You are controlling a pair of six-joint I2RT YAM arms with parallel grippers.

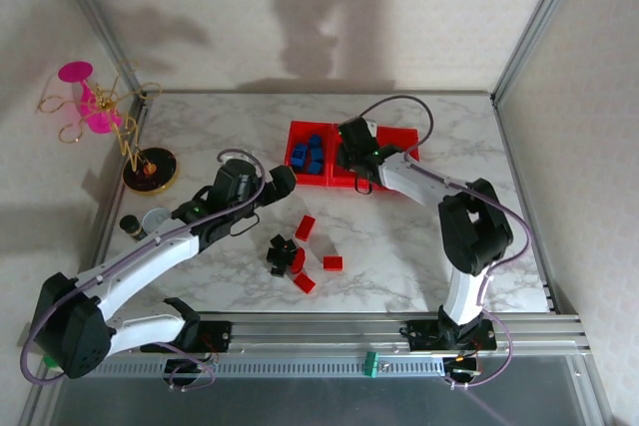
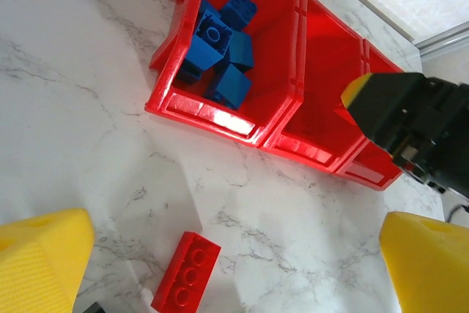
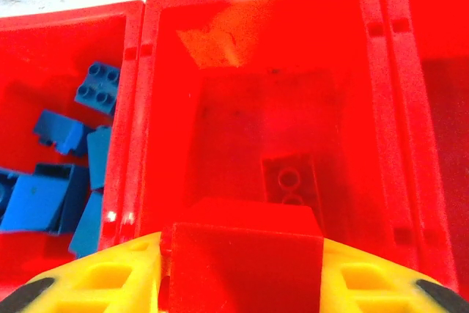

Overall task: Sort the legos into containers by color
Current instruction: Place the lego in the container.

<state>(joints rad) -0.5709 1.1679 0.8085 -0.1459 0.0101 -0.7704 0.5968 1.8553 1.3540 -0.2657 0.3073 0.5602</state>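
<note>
The right gripper (image 3: 243, 254) has its jaws clamped on a red brick (image 3: 248, 216), gripped across its short sides. It hangs directly over the middle bin (image 3: 242, 49) of the three joined containers (image 3: 144, 93). In the right wrist view the open mouth of that bin lies at twelve o'clock from the jaws, and another red brick (image 3: 291, 177) rests on its floor. The bin at nine o'clock holds the blue bricks (image 3: 62, 174). The coming move looks like a plain release. The held brick sits inside the middle bin's walls rather than over the divider, so it should fall with its own colour. The left gripper (image 2: 234, 262) has its yellow fingers (image 2: 40, 262) wide apart and holds nothing. It is the nearer arm to the loose legos on the table. In its wrist view a long red brick (image 2: 187, 270) lies flat on the marble at about seven o'clock from the jaws, its long axis running from one to seven o'clock. In the top view, black bricks (image 1: 280, 251) and more red ones (image 1: 332, 262) sit at six o'clock from the bins, well apart from them.
</note>
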